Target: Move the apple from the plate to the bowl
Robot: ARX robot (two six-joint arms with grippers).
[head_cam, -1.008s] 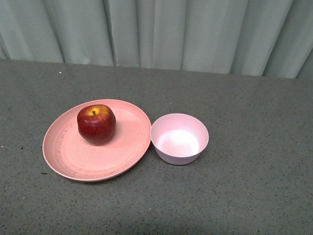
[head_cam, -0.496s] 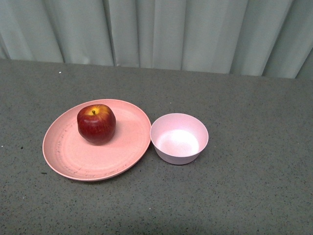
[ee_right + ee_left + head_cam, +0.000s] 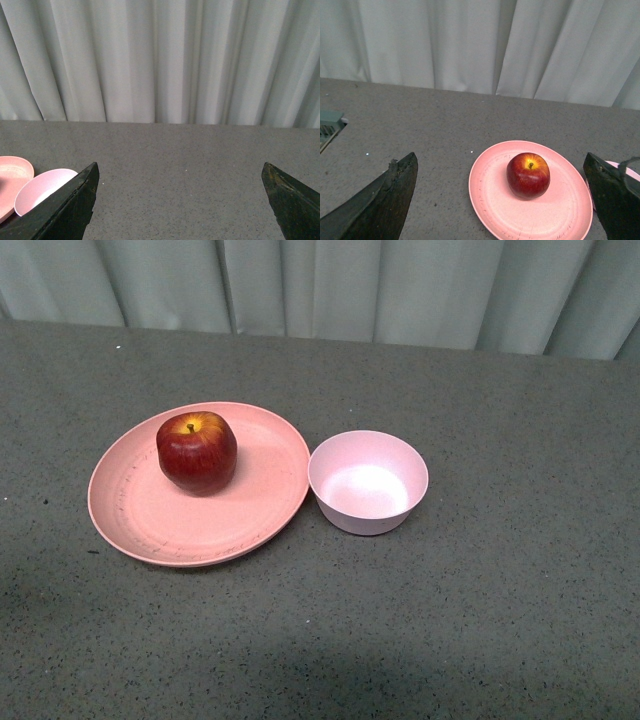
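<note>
The glossy, round, dark red apple [image 3: 197, 452] sat stem up on the far half of the wide salmon-pink speckled plate [image 3: 140, 525]. The small, deep, pale pink bowl [image 3: 368, 483] stood just beside the plate's right rim on the grey speckled tabletop [image 3: 500, 590]. My left claw [image 3: 499, 165] and right claw [image 3: 180, 172] were both spread wide, gripping nothing.
</note>
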